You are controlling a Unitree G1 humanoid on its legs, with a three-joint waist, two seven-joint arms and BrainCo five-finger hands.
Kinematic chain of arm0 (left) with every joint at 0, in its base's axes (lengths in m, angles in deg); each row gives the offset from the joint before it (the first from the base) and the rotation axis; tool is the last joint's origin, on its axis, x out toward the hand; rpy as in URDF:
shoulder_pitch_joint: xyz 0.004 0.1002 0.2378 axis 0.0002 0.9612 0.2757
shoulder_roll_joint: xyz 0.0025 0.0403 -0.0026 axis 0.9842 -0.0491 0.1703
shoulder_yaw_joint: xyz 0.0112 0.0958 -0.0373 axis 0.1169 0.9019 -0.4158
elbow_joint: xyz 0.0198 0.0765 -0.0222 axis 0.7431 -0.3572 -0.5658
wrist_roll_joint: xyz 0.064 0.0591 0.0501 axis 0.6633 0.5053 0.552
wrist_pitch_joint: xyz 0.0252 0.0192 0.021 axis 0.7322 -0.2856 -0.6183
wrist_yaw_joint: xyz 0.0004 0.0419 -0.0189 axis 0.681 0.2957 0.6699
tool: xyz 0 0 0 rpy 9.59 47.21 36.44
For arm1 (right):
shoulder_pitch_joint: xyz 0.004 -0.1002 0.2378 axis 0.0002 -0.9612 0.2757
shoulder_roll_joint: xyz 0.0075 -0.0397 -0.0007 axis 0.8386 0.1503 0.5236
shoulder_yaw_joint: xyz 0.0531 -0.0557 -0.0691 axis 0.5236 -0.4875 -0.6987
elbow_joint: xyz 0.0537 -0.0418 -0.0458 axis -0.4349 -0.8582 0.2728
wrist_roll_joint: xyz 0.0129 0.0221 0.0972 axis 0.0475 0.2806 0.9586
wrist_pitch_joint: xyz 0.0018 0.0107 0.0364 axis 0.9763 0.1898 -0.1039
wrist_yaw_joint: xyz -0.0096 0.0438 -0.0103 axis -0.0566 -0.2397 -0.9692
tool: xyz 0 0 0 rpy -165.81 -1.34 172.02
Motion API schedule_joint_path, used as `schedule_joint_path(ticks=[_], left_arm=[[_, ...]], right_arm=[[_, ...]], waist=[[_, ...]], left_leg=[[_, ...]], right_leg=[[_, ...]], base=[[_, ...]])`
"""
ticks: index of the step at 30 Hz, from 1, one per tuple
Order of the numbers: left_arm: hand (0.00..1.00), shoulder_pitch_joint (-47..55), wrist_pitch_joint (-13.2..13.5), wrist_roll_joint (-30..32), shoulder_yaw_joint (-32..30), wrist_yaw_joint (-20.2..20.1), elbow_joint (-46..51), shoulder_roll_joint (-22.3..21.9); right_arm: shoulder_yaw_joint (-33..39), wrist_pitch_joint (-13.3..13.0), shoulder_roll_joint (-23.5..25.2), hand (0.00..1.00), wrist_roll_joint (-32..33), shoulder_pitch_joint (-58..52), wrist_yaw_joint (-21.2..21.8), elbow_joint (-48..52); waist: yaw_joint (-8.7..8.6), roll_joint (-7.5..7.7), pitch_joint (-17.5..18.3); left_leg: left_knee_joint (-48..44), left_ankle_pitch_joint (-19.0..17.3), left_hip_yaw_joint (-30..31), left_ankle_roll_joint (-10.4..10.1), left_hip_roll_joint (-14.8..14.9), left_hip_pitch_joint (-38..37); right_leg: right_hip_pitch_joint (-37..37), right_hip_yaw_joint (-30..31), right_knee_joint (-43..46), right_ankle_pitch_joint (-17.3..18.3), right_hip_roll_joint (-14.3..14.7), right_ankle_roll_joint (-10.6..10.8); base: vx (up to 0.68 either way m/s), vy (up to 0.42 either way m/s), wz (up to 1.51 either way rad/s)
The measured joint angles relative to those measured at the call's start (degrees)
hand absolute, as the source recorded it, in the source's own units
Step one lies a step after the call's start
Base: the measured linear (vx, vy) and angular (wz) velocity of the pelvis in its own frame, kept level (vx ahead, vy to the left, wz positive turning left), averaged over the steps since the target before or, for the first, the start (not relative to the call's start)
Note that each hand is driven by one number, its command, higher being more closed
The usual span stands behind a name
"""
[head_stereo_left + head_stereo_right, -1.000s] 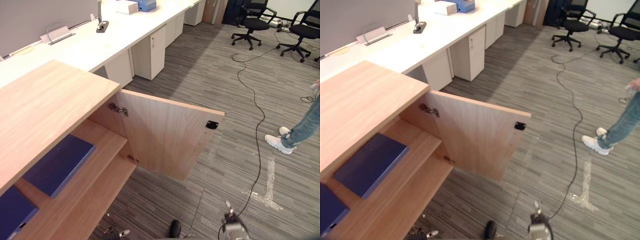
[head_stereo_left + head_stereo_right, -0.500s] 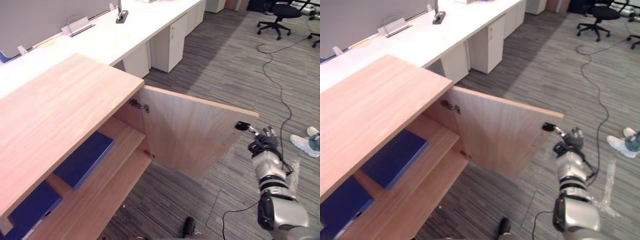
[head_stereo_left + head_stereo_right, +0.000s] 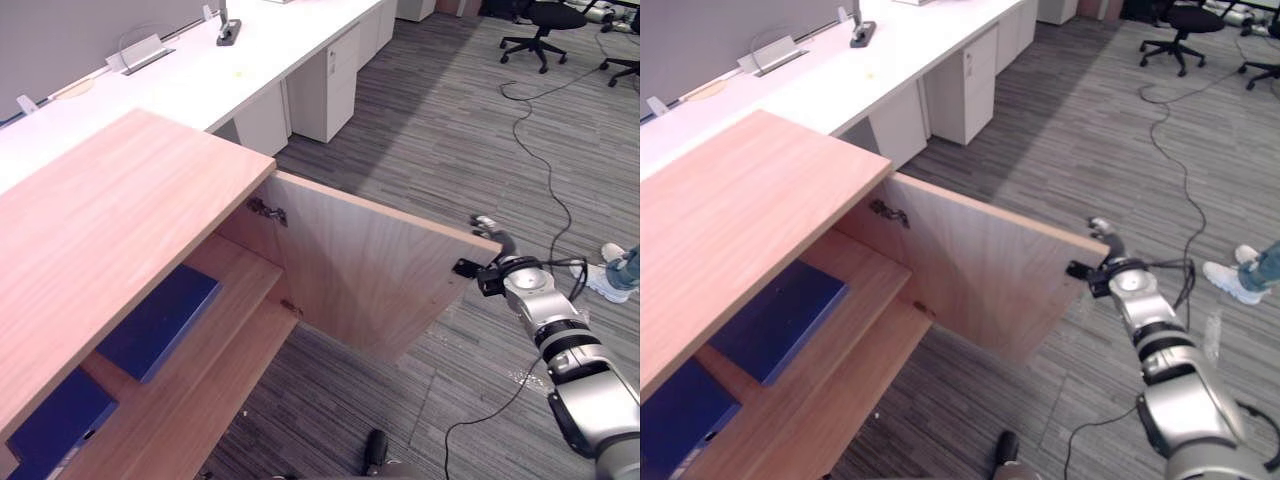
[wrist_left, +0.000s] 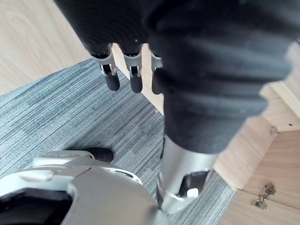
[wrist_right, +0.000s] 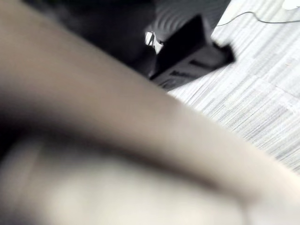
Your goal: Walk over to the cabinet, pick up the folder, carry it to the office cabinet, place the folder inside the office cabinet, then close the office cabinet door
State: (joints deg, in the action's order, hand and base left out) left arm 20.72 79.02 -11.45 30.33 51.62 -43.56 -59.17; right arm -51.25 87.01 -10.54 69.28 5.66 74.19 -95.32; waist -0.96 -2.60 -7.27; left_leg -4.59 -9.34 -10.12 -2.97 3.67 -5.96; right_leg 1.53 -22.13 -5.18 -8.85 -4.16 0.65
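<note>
Right hand [image 3: 495,272] extended forward, left hand [image 4: 132,70] hanging relaxed

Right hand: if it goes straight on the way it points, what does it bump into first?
The cabinet door. The right hand points at the door's free edge, beside the small black latch, and seems to be touching it or very close; depth is hard to judge.

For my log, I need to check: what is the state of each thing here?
Light wooden cabinet door: open, swung outward.
Flat blue folder: lying on the cabinet shelf.
Right robot hand: at the door's free edge.
Left robot hand: open, empty.
</note>
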Motion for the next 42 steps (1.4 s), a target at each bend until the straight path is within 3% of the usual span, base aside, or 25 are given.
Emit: schedule_joint_path(ticks=[3,6,9,14,19,21,27,29,32,36,39,41,42], left_arm=[[0.00,-0.1,0.0,1.2,-0.1,-0.8,0.0,0.9],[0.00,-1.1,0.0,2.8,-0.7,-1.4,-0.1,1.4],[0.00,-2.5,0.0,3.7,-1.3,-2.4,-0.2,1.4],[0.00,-3.3,-0.2,4.3,-3.0,-3.4,-1.6,1.5],[0.00,-3.3,-0.2,-3.3,-6.0,-3.7,-2.1,2.5],[0.00,-3.3,-0.3,-6.4,-8.4,-3.8,-2.6,2.5],[0.00,-3.3,-1.3,-8.7,-16.8,-3.5,-4.1,2.4],[0.00,-3.5,-1.3,-8.2,-18.1,-3.4,-4.1,2.1],[0.00,-3.7,-1.3,-8.0,-18.5,-3.3,-4.0,0.9],[0.00,-3.6,-1.3,-7.1,-16.1,-3.1,-3.3,-0.3],[0.00,-3.8,-1.2,-4.2,-10.1,-2.8,-1.1,0.0],[0.00,-4.3,-0.8,-2.0,-6.3,-2.1,-1.1,0.1],[0.00,-4.3,-0.8,-0.8,-3.9,-1.6,-1.0,0.6]], right_arm=[[-10.8,-0.2,-5.6,0.00,-5.4,0.0,6.0,12.7],[-20.0,-0.9,-10.2,0.00,-6.9,0.0,14.3,26.7],[-29.0,-1.3,-9.6,0.00,-6.9,-1.0,22.9,35.6],[-31.9,-0.7,-9.5,0.00,-7.3,-3.8,30.7,38.2],[-31.1,-0.7,-10.4,0.00,-9.0,-9.8,31.4,41.0],[-31.2,-0.7,-10.5,0.00,-9.6,-11.8,32.4,42.0],[-31.4,-0.7,-9.7,0.00,-13.4,-14.2,33.5,42.3],[-31.4,-0.7,-6.9,0.00,-15.6,-14.0,33.0,41.7],[-30.8,-0.6,1.7,0.00,-16.6,-13.4,31.4,35.8],[-22.4,-0.7,15.4,0.00,-23.4,-15.6,26.3,19.3],[-11.6,-0.7,21.4,0.00,-33.9,-19.9,19.4,5.9],[-4.1,-0.6,22.7,0.00,-40.2,-23.6,15.7,-0.7],[1.3,-0.2,23.8,0.00,-43.0,-25.5,13.3,-5.4]], waist=[[-0.74,0.51,-0.2],[-0.97,1.01,0.2],[0.12,2.18,1.2],[0.83,3.16,1.9],[2.40,6.70,4.1],[3.07,7.47,4.3],[5.35,8.12,4.1],[6.76,8.58,3.8],[8.01,9.18,3.5],[9.88,8.80,3.1],[9.07,6.61,1.1],[8.07,4.74,-0.4],[7.38,4.01,-0.9]], left_leg=[[0.3,0.3,-0.8,-0.5,1.1,0.2],[-0.2,0.5,-1.4,-0.8,2.6,1.1],[0.0,0.9,-1.3,-1.5,3.6,2.1],[0.4,1.5,-1.1,-1.8,3.6,2.7],[0.3,1.8,-1.2,-1.3,2.9,2.8],[0.2,1.9,-1.0,-1.1,2.7,2.9],[-0.5,2.1,0.8,-0.9,2.4,4.1],[-0.7,2.4,1.7,-1.1,2.5,4.7],[-1.0,2.9,3.8,-1.4,2.4,5.8],[-1.2,3.4,6.5,-1.1,1.5,6.6],[-3.5,2.8,13.6,0.1,0.1,7.8],[-3.6,3.6,19.4,1.4,-1.5,8.0],[-3.4,4.4,22.6,1.8,-2.2,8.0]], right_leg=[[0.9,0.9,0.0,0.2,1.3,-0.3],[1.8,1.3,0.0,0.6,2.9,-0.9],[2.9,1.4,0.2,1.0,4.1,-1.7],[3.6,1.3,0.4,0.7,4.2,-2.6],[3.6,1.6,0.3,0.3,3.5,-2.7],[3.6,1.6,0.3,0.1,3.2,-2.6],[3.5,0.4,0.2,-0.2,2.5,-2.3],[3.5,-0.5,0.3,-0.2,2.6,-2.3],[3.5,-1.6,0.3,-0.2,2.4,-2.3],[3.0,-4.0,0.3,0.0,1.3,-2.1],[2.6,-9.7,8.4,4.2,-2.8,-0.2],[3.9,-3.9,17.3,6.6,-6.0,-0.8],[5.6,4.6,21.3,7.7,-6.4,0.2]], base=[[-0.08,-0.095,-0.22],[-0.02,-0.094,-0.10],[0.04,-0.080,0.00],[0.06,0.007,0.03],[0.00,0.055,0.00],[-0.03,0.039,0.03],[-0.05,0.039,0.13],[0.00,0.010,0.25],[0.00,0.022,0.33],[0.00,0.055,0.36],[0.01,0.146,1.20],[0.02,0.226,1.52],[0.03,0.154,1.46]])
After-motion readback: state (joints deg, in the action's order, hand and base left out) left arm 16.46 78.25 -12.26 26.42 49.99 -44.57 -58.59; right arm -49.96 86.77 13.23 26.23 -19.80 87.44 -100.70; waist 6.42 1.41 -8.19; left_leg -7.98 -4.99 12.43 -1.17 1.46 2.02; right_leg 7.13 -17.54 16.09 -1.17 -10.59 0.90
